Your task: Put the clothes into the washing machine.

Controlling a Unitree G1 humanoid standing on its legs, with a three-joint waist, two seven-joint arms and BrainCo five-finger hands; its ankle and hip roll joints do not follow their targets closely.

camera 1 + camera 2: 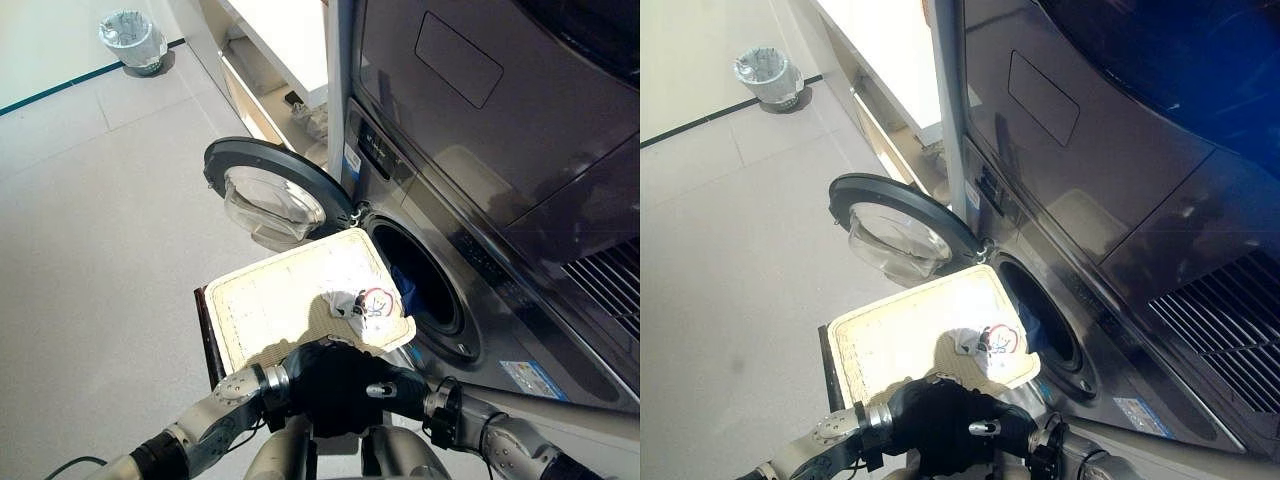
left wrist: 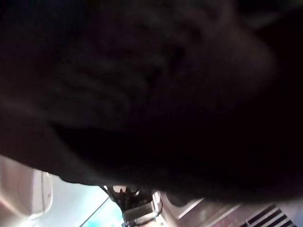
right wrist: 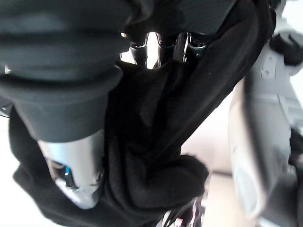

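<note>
The tall grey steel washing machine (image 1: 470, 150) fills the scene from twelve to four o'clock, and its round dark drum opening (image 1: 425, 285) faces me with something blue inside. Its round dark-rimmed glass door (image 1: 272, 197) hangs swung open at eleven o'clock. A cream rectangular laundry basket (image 1: 262, 305) sits just before the opening, holding a small white printed garment (image 1: 358, 300) near the drum. At six o'clock I hold a black bunched cloth (image 1: 335, 385) between both hands, over the basket's near edge. My right hand (image 3: 156, 45) has its fingers spread open at the black fabric. My left hand (image 1: 268, 382) is buried in it; I cannot tell its fingers. A small white wastebasket (image 1: 133, 40) stands at ten o'clock.
</note>
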